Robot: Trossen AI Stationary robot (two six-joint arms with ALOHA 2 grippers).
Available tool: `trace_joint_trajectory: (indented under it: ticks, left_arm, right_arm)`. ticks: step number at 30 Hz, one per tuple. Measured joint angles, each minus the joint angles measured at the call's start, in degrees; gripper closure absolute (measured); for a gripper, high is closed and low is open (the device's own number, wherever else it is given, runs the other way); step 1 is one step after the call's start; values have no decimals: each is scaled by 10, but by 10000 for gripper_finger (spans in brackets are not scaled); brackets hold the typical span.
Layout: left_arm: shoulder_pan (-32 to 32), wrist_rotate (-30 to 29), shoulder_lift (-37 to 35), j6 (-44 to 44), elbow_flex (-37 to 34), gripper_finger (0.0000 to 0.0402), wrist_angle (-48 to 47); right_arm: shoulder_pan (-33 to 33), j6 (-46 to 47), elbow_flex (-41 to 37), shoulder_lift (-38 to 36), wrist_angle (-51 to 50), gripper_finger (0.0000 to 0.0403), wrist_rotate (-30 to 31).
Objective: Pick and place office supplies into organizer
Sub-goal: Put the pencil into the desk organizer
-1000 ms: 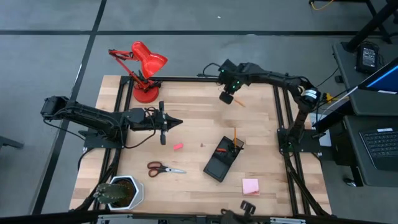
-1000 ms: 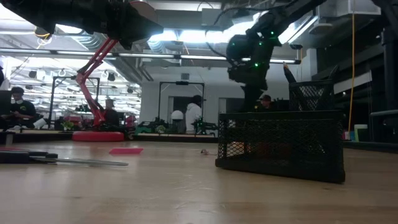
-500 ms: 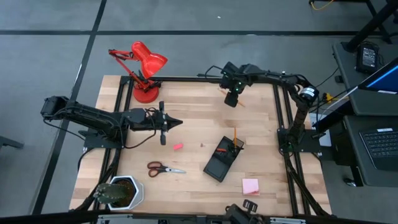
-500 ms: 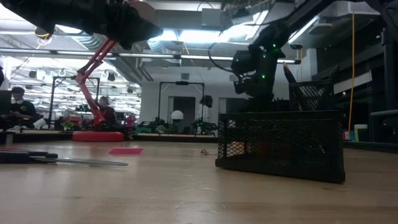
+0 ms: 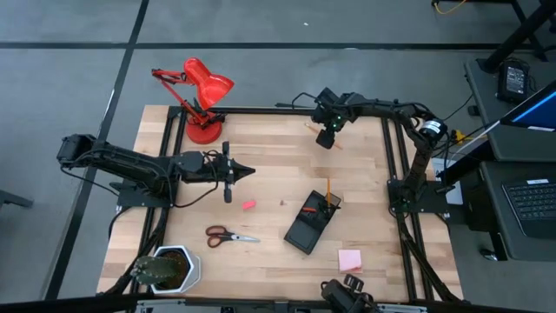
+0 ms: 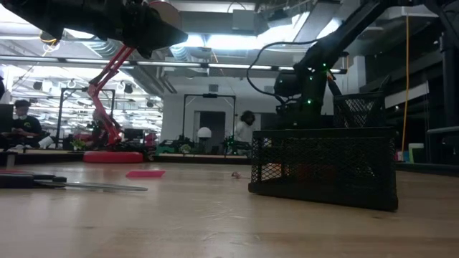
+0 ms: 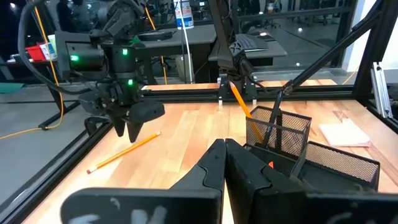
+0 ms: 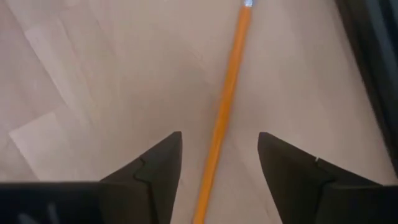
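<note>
Right gripper (image 5: 326, 139) poised at the far side of the table (image 5: 278, 252), over a loose orange pencil (image 8: 225, 106) lying flat on the wood. Fingers (image 8: 152, 168) spread wide, one either side of the pencil shaft, not touching it; pencil running straight through the gap between them. Same pairing seen from the left wrist: right gripper (image 7: 129, 127) pointing down with its tips just above the pencil (image 7: 124, 151).

Left gripper (image 5: 228, 174) hovering over the left-middle of the table, fingers (image 7: 214, 168) pressed together, empty. A small pink eraser piece (image 5: 248, 204) just ahead and slightly nearer the front edge than this gripper; red-handled scissors (image 5: 230, 235) on the wood further toward the front edge.

Black mesh organizer (image 5: 311, 223) well away from the right gripper toward the front of the table, roughly between the two arms' reach. A second pencil (image 5: 327, 189) already standing upright in its taller end compartment, with a black pen (image 7: 275, 118) leaning beside it. Pink sticky-note pad (image 5: 350, 259) flat on the table just beyond the organizer's near corner, at the front right.

Red desk lamp (image 5: 198, 96) at the far-left corner; potted plant (image 5: 169, 268) at the front-left corner.
</note>
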Motion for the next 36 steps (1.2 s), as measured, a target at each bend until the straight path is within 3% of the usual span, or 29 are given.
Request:
trace_joint_trajectory:
  ticks: [10,24,36]
  left_arm:
    - [0,0,0,0,0,398,0]
    - [0,0,0,0,0,400,1]
    - [0,0,0,0,0,399,-8]
  right_arm:
    - [-2,-10,-38,0,61,191,5]
    - [-18,2,-42,4,69,191,-14]
    - [-21,-12,17,86,37,191,-10]
